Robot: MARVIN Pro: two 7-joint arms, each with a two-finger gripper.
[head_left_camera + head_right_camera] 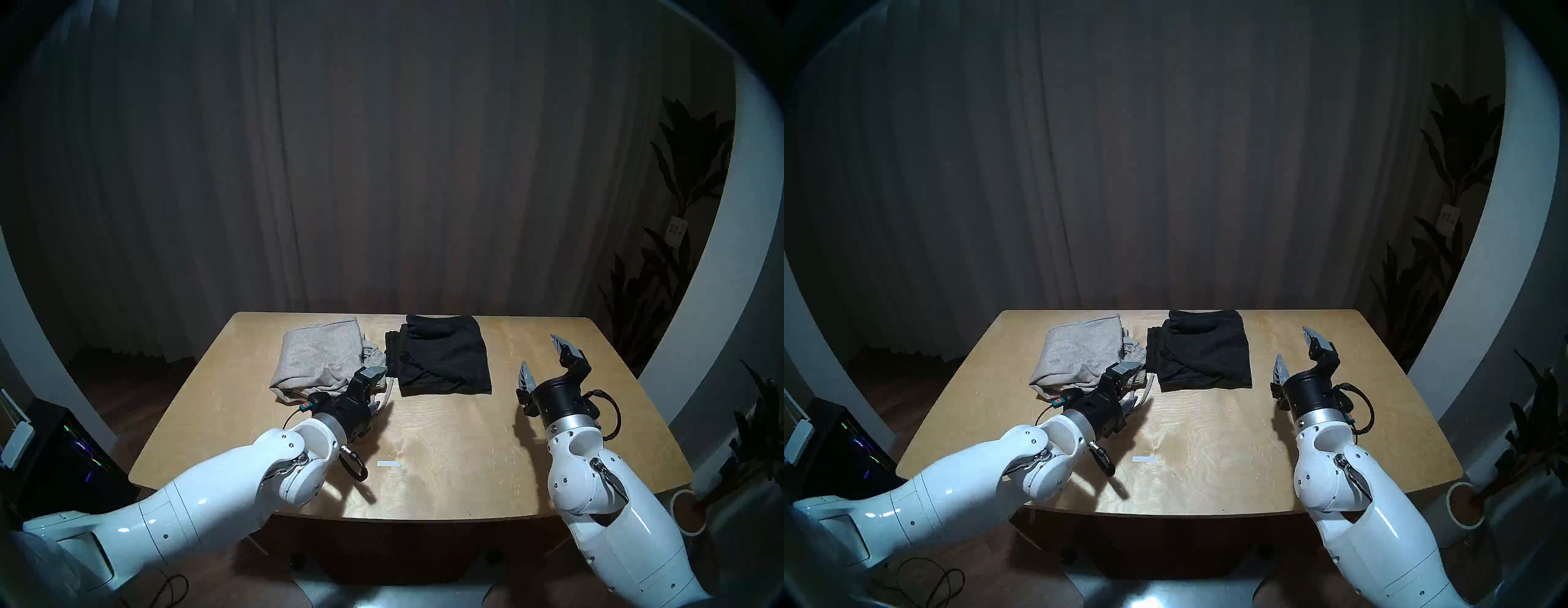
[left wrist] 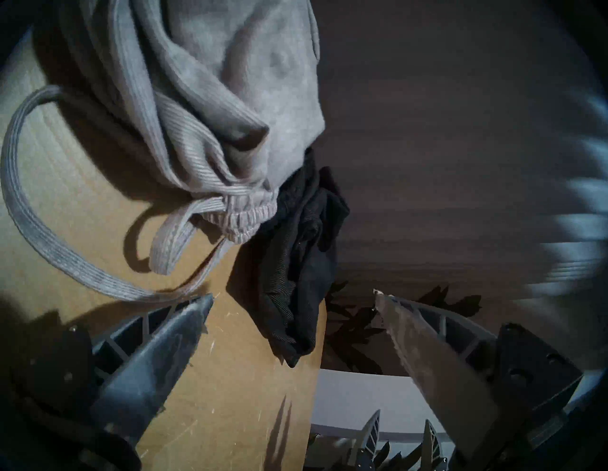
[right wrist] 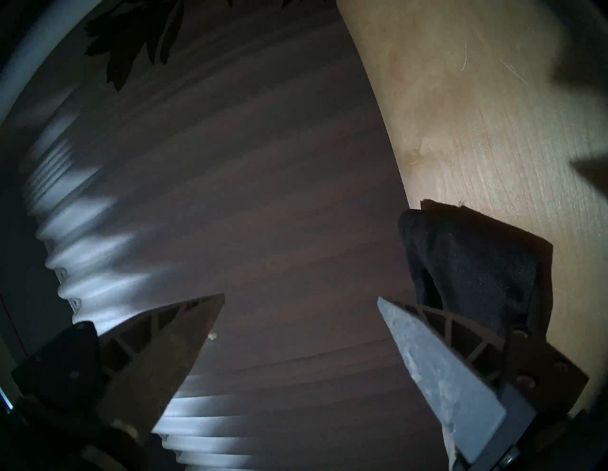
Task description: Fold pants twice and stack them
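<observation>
Two folded pants side by side at the far middle of the desk [image 1: 424, 446], grey pants [image 1: 320, 356] left, black pants [image 1: 443, 356] right, left claw [image 1: 377, 392] spread wide and empty by the grey waistband's near corner, right claw [image 1: 545, 363] wide open, empty, raised right of the black pair.

- Left arm [image 1: 203, 501] reaches forward and inward; left gripper [image 1: 375, 392] points slightly downward, jaws spread wide, holding nothing.
- Right arm [image 1: 594, 488] rises steeply; right gripper [image 1: 543, 361] points level, jaws wide, empty.
</observation>
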